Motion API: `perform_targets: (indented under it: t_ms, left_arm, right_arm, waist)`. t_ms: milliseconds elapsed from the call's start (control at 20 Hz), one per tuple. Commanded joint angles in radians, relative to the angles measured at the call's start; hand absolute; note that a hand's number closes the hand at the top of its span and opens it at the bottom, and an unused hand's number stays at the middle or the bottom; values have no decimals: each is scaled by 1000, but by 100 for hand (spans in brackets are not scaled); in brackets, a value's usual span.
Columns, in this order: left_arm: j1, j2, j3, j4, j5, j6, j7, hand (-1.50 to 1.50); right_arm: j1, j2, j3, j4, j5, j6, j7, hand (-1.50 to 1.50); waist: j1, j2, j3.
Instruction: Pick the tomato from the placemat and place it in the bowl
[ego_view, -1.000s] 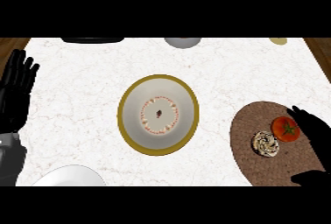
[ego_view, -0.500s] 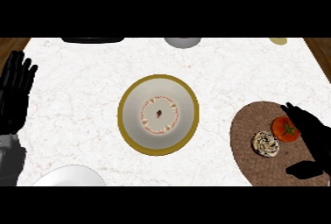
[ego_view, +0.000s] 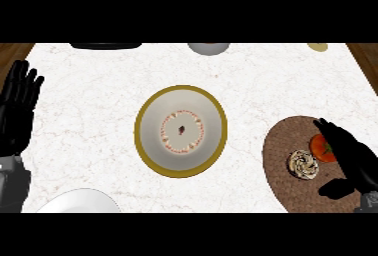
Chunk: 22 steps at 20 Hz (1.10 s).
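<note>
Placemat (ego_view: 288, 150): tomato (ego_view: 320, 148) half-hidden (robot hand (ego_view: 353, 155))

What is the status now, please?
Right hand open over tomato, not gripping. Left hand open, resting at left edge. Tomato on placemat. Pastry beside tomato.

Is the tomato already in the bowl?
No, the tomato lies on the brown placemat, partly behind the right hand, apart from the gold-rimmed bowl.
</note>
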<state>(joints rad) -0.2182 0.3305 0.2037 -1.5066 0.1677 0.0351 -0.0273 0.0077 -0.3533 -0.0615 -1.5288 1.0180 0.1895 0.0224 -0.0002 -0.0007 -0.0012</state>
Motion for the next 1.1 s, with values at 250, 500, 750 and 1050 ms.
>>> perform_targets:
  t_ms: [250, 500, 750, 1050]
  left_arm:
    - [-17, 0, 29, -19, -5, -12, 45, 0]
    - [32, -45, 5, 15, -43, -3, -52, 0]
    - [39, -36, 10, -53, -22, -24, 17, 0]
    - [-99, -47, -27, 5, -20, -23, 27, 0]
  right_arm:
    - [-68, -48, -79, 167, 10, -28, -79, -150]
    - [-68, 9, -42, 224, 61, -213, -159, 150]
    - [-123, -9, -71, 262, 53, -223, -198, 150]
    - [-407, -289, -14, 538, 45, 69, -503, 150]
  waist:
    - [1, 0, 1]
    - [4, 1, 1]
    - [5, 1, 1]
    - [99, 39, 6]
